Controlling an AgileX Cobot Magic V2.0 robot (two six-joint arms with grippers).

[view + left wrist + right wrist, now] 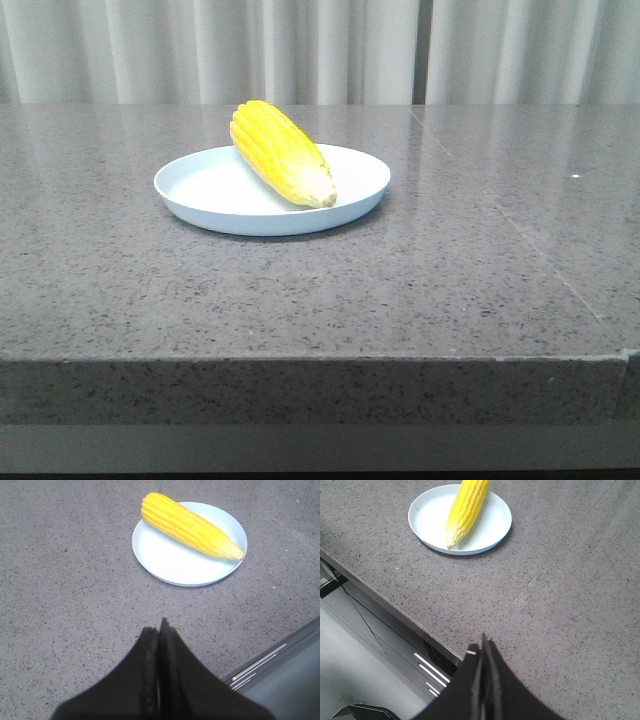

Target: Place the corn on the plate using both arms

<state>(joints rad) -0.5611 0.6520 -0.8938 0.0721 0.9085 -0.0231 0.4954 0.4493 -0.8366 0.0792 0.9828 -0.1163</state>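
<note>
The corn lies on the plate, slanted across it with the blunt end overhanging the far rim and the pale tapered tip resting inside, toward the near right part of the rim. The plate sits flat on the grey speckled table, left of centre and well back from the front edge. In the front view neither arm shows at all, and the plate's near rim hides where the cob's underside meets the dish. In the left wrist view the left gripper is only a black wedge at the frame's edge, its base cut off; the two fingers are pressed together with just a thin seam between them, holding nothing, and it hangs over bare table well apart from the plate and corn. In the right wrist view the right gripper looks the same, fingers closed tight on nothing, its lower part cropped; it hangs near the table's front edge, well apart from the plate. There the corn is cut off by the frame at its blunt end. Beyond the table edge, dark framing with pale stripes shows below, too blurred to make out. Pale curtains hang behind the table
</note>
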